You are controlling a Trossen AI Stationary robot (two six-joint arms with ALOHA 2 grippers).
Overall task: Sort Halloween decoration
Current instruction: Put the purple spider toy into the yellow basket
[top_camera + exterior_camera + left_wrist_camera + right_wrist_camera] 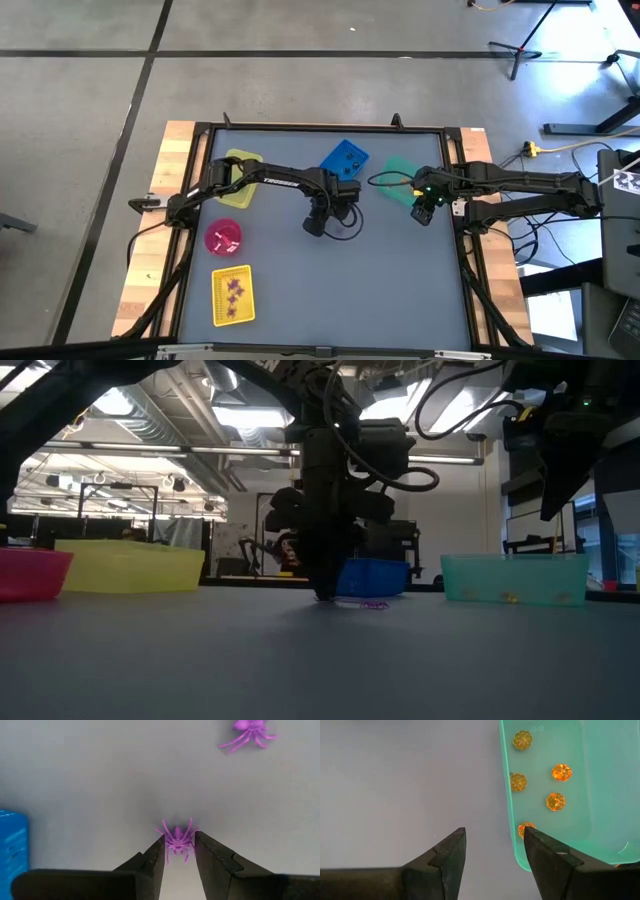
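Note:
My left gripper (316, 226) points down at the middle of the table and is shut on a small purple plastic spider (177, 840). In the low view its fingertips (326, 594) reach the tabletop. A second purple spider (247, 732) lies loose on the table a little to the right of it, also seen in the low view (372, 603). My right gripper (495, 845) is open and empty. It hovers over the near edge of the teal bin (560, 795), which holds several orange pumpkin trinkets (555, 801). My left gripper pinches the purple spider's body and legs (176, 851) between its two fingertips, coming from above and pointing down. The spider's front legs (189, 827) stick out past the fingertips. It lies flat on the table.
A blue bin (344, 160) stands just beyond my left gripper, with a yellow bin (238, 180) and a pink bowl (222, 237) to the left. A yellow tray (232, 295) with purple trinkets lies near the near edge. A raised rim (320, 128) frames the table.

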